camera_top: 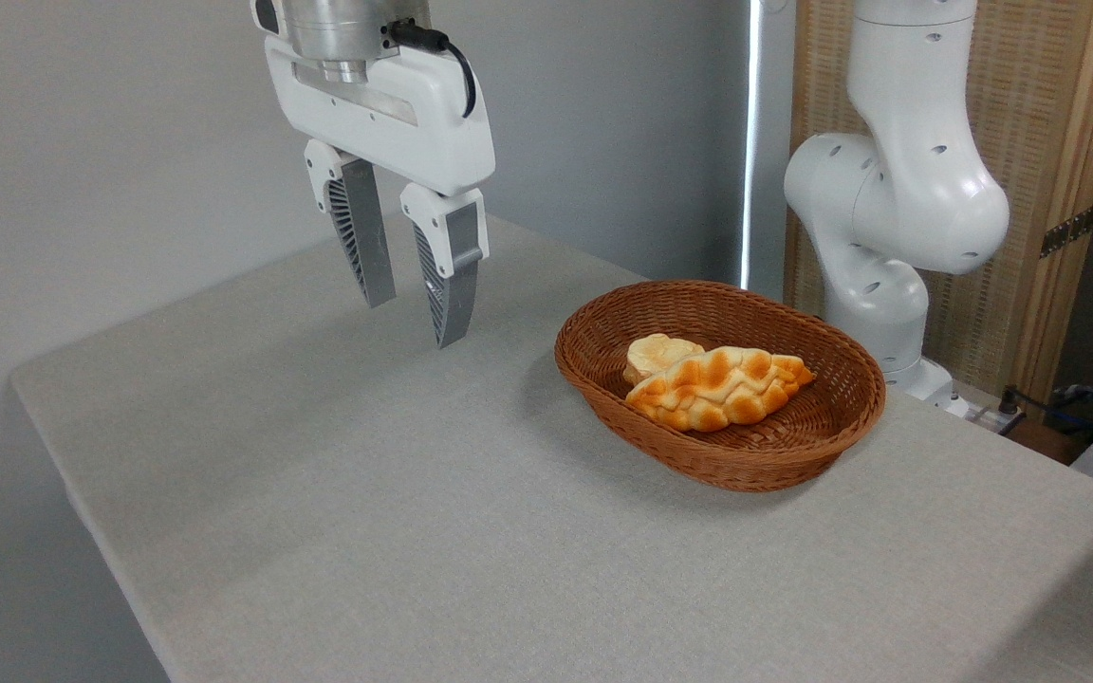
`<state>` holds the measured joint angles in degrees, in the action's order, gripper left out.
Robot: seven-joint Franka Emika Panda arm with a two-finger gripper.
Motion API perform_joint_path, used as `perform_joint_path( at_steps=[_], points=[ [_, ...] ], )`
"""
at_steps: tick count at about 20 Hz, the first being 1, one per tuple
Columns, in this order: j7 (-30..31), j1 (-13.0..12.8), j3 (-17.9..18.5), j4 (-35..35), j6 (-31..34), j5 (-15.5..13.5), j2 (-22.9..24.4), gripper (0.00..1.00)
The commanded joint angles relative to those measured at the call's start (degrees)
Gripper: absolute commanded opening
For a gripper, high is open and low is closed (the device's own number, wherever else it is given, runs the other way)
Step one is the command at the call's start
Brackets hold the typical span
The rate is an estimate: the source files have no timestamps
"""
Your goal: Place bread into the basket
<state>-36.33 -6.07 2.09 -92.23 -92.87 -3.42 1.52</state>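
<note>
Table point(338, 531) — grey cloth surface bearing the basket point(765, 465), an oval wicker tray at right of centre. My arm point(898, 199) rises behind it. My claw point(414, 318) hangs above the table, left of the basket, fingers apart and empty. Bread point(722, 389) — lying inside the basket, touching a bun point(656, 353) behind it.

A robotics lab set-up: a white robot arm point(898, 190) is mounted beside a bench point(414, 493) under plain grey cloth, before a bare grey wall point(110, 142), with a wood-framed woven screen point(1040, 123) and loose cables point(1030, 403) behind.
</note>
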Motion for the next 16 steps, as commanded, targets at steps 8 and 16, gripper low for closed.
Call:
perform_joint_path(
  at_steps=[8, 16],
  points=[
    [1.4, 0.4, -0.6, 2.0, 1.5, 3.3, -0.4, 1.0],
    [1.1, 0.5, -0.3, 2.1, 4.5, 3.2, -0.2, 1.0]
  ],
)
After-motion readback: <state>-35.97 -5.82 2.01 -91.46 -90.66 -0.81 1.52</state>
